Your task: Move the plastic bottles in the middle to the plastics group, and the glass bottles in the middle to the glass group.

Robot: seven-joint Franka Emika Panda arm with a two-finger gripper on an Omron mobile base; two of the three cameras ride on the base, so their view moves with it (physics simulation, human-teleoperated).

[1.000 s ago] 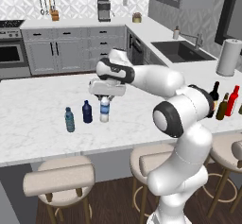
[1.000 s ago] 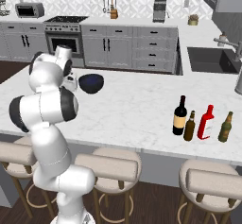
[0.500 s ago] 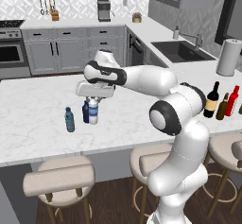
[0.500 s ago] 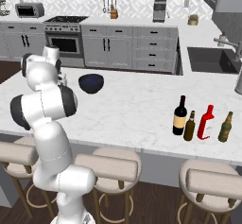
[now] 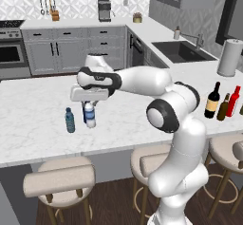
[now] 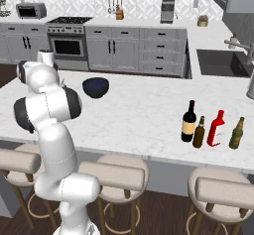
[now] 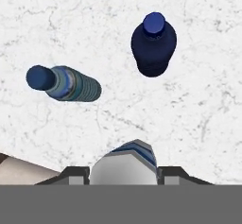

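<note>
My gripper (image 5: 88, 106) is shut on the clear plastic water bottle (image 5: 90, 117), which hangs upright, low over the left part of the island counter. In the hand view the bottle's white top (image 7: 124, 167) sits between my two fingertips (image 7: 75, 174). The plastics group is right beside it: a pale teal bottle (image 5: 70, 120) (image 7: 64, 83) to the left and a dark navy bottle (image 7: 153, 43) just behind. At the far right the black wine bottle (image 5: 213, 100) (image 6: 188, 121) and the brown bottle (image 5: 223, 107) (image 6: 199, 132) stand next to the red bottle (image 5: 232, 101) (image 6: 217, 128).
A dark bowl (image 6: 95, 87) sits on the island's far side. Another brownish bottle (image 6: 237, 133) stands right of the red one. A paper towel roll (image 5: 229, 58) and the sink (image 5: 182, 51) lie behind. Stools (image 5: 59, 179) line the near counter edge.
My arm has swung left with the water bottle, from the counter's middle to right beside the teal and navy bottles, and has come lower. The grip is unchanged.
</note>
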